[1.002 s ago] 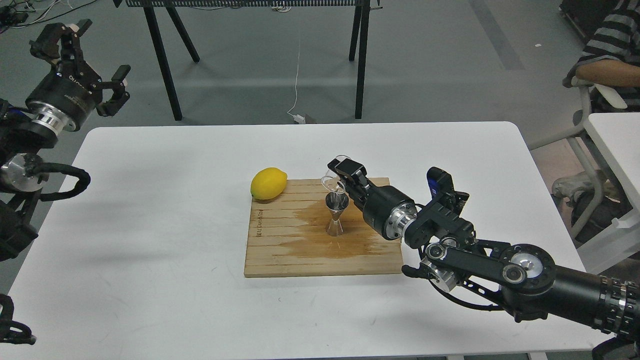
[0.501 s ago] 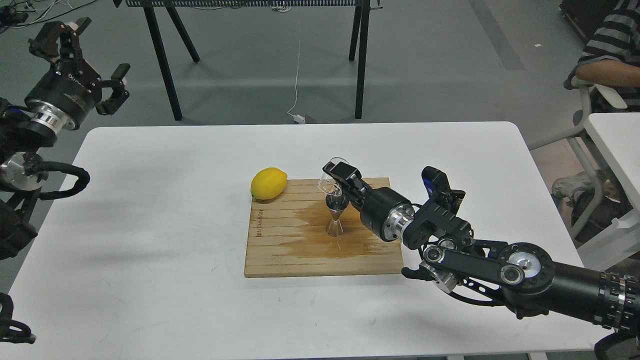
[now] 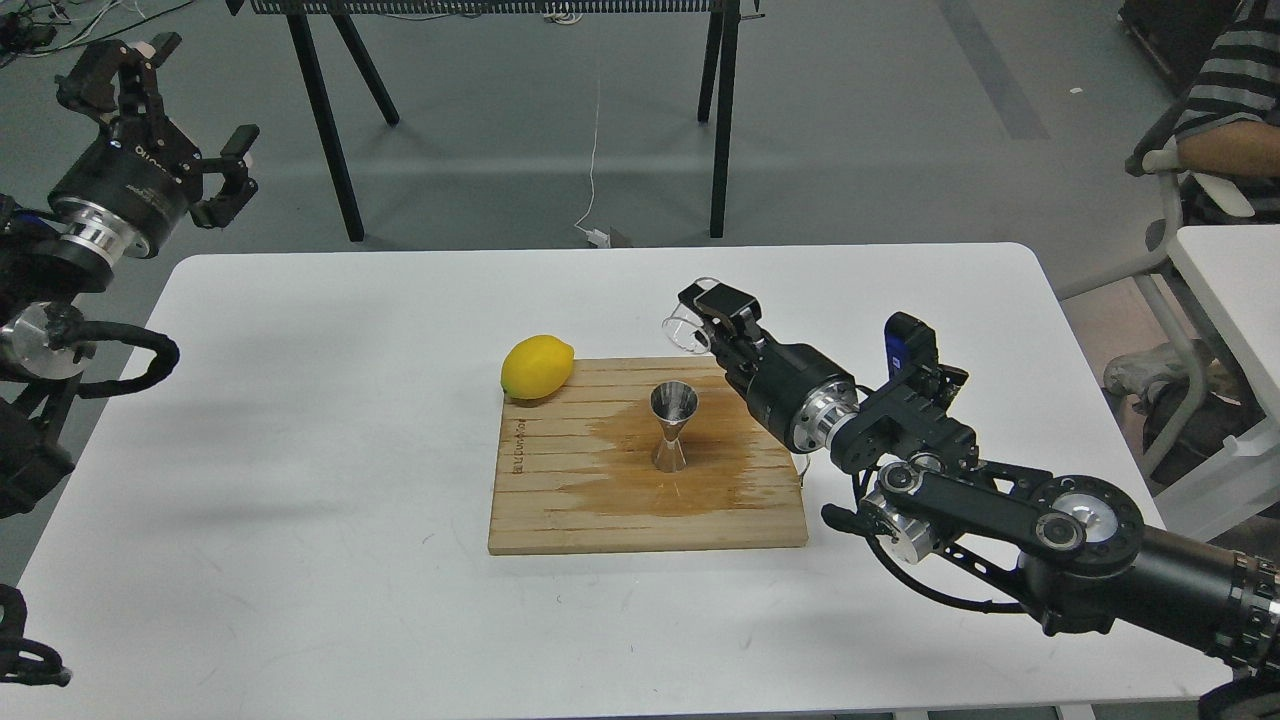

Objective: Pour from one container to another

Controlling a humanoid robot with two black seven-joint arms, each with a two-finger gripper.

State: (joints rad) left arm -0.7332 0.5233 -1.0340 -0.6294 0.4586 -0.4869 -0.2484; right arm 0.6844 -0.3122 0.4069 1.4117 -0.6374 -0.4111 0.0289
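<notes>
Far left, the left gripper (image 3: pixel 165 110) is hanging off the worktop (image 3: pixel 300 450), fingers spread, holding nothing. On the board (image 3: pixel 560 520) the lemon (image 3: pixel 537 366) is sitting at the back corner, the steel jigger (image 3: pixel 672 427) standing upright mid-board on a wet stain. Above the board's back edge, the right gripper (image 3: pixel 705 320) is gripping the glass cup (image 3: pixel 682 328), tilted on its side. Judgement: whichever way it is travelling, keep the wrist slow, level and clear of that tippy jigger.

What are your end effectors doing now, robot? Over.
Right end effector shut on small clear glass cup, above the board's back edge. Left end effector open, raised. Shiny steel hourglass jigger upright. Nothing blocking.
</notes>
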